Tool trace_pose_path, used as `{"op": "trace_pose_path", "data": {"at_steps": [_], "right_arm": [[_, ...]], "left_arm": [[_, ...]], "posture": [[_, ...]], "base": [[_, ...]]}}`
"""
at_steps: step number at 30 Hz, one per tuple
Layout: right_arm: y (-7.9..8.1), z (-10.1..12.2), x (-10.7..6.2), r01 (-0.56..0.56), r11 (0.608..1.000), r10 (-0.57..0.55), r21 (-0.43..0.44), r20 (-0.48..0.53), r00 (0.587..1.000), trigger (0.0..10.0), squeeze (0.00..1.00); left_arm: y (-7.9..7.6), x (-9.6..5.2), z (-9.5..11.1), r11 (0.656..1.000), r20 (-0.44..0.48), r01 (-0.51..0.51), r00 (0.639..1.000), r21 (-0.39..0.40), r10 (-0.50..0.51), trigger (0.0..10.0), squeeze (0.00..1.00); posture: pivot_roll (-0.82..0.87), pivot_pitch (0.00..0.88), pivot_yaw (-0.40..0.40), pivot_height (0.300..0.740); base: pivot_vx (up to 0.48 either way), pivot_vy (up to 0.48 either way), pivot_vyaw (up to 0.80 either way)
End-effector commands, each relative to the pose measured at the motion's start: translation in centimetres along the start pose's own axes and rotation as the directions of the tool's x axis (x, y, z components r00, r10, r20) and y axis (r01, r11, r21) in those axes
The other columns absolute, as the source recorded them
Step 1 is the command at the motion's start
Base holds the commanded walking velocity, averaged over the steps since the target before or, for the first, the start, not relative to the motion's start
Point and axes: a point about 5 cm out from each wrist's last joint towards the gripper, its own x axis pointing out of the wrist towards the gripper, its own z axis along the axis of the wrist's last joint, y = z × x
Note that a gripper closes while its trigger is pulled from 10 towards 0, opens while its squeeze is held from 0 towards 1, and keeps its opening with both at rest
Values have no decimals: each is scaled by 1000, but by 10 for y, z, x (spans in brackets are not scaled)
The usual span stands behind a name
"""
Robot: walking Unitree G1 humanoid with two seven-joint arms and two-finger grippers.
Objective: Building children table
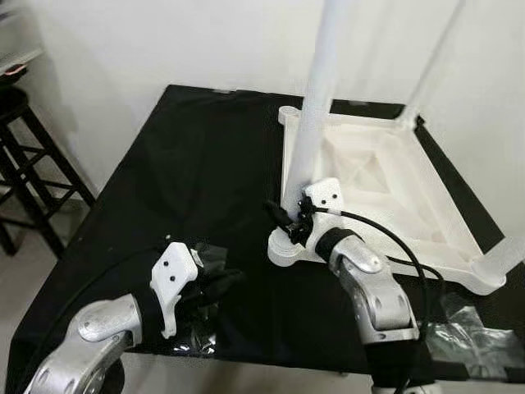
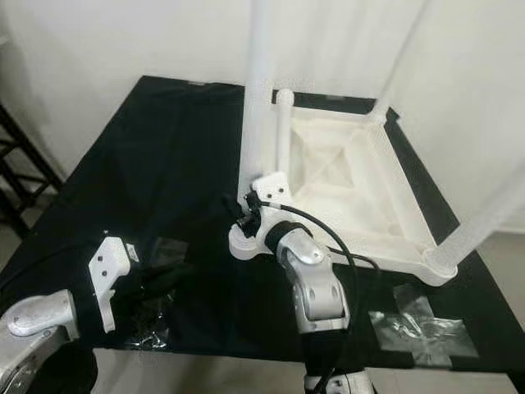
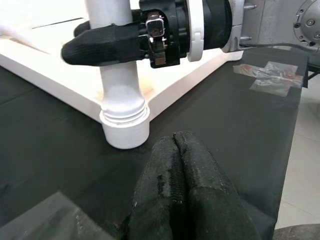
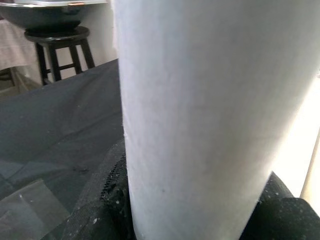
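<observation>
A white children's table (image 1: 385,176) lies upside down on a black-covered worktop (image 1: 189,172), with its legs pointing up. My right gripper (image 1: 292,218) is shut on the near-left leg (image 1: 316,107), just above the threaded socket (image 3: 125,127) at that corner. The left wrist view shows its black fingers (image 3: 105,44) wrapped around the leg (image 3: 117,85). Close up in the right wrist view is the same leg (image 4: 210,110). My left gripper (image 1: 227,283) rests low over the cloth, a little left of that corner. It is shut, fingertips (image 3: 177,146) pressed together with nothing between them.
Other legs stand at the far-right corner (image 1: 435,66) and the near-right corner (image 1: 504,256). Clear plastic bags lie on the cloth by my left gripper (image 1: 207,261) and at the front right (image 2: 420,324). A black stool (image 1: 29,160) stands left of the worktop. A white wall is behind.
</observation>
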Motion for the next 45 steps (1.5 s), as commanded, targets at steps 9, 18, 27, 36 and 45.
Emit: {"op": "trace_pose_path", "data": {"at_steps": [9,18,27,36,45], "right_arm": [[-13,20,-3,-398,907,399,-140,-23,917,10000,561],[-37,31,3,-641,745,635,-184,-95,766,10000,0],[-55,44,22,-687,713,687,-141,-53,725,2275,0],[-62,32,12,-715,695,714,-78,-35,699,0,0],[-42,-5,14,-9,1000,9,5,-19,1000,0,0]], "left_arm": [[-1,2,-2,1000,-2,6,1000,-7,-6,10000,0],[-4,3,-1,1000,4,6,1000,-7,-6,10000,0],[-6,3,0,1000,5,10,1000,-10,-10,10000,0],[-6,4,0,1000,8,11,1000,-11,-11,10000,0],[-6,2,-1,1000,7,8,1000,-8,-8,10000,0]], "posture": [[57,89,-96,740],[75,93,-110,740],[86,98,-112,740],[78,99,-111,740],[52,93,-134,740]], "base": [[0,0,0],[0,0,0],[0,0,0],[0,0,0],[0,0,0]]}}
